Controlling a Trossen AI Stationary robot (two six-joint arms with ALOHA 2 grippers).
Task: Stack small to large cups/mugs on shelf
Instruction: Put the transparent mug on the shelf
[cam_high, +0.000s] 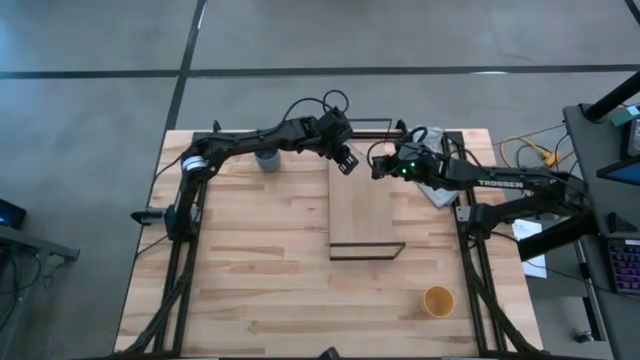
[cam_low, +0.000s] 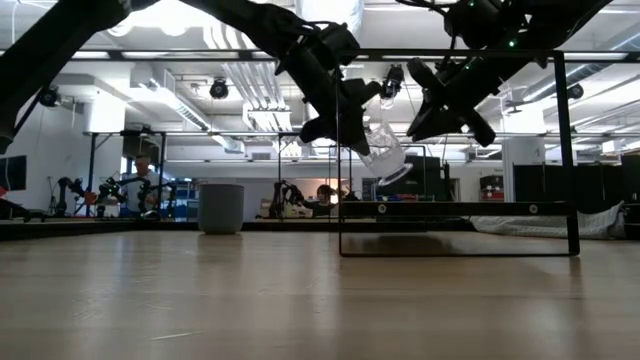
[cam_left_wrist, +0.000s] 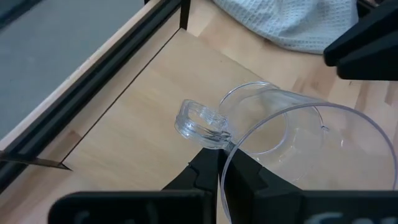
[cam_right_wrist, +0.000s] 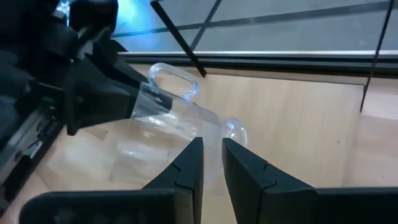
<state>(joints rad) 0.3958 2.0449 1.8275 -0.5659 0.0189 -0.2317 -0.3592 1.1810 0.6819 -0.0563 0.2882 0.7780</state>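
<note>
My left gripper (cam_high: 347, 160) is shut on the tiny clear glass (cam_low: 382, 152), which is in the air over the far end of the light-wood shelf (cam_high: 360, 205). My right gripper (cam_high: 378, 165) hovers close beside the glass on its right. Its fingers (cam_right_wrist: 186, 165) are a narrow gap apart and hold nothing. The blue-grey cup (cam_high: 267, 158) stands upright on the table left of the shelf, near the far edge. The yellow-orange cup (cam_high: 438, 300) stands on the table at the near right. My left gripper pinches the glass's rim wall (cam_left_wrist: 225, 152), one finger inside the glass and one outside. The fingers slant down from the table's far left. The glass (cam_left_wrist: 280, 143) is lifted clear of the shelf and tilted, hanging below the fingertips.
A white cloth (cam_high: 440, 190) lies on the table right of the shelf, under my right arm. Black wire frames stand at the shelf's near end (cam_high: 367, 250) and far end (cam_high: 372, 124). Bare tabletop (cam_high: 260, 280) lies to the near left.
</note>
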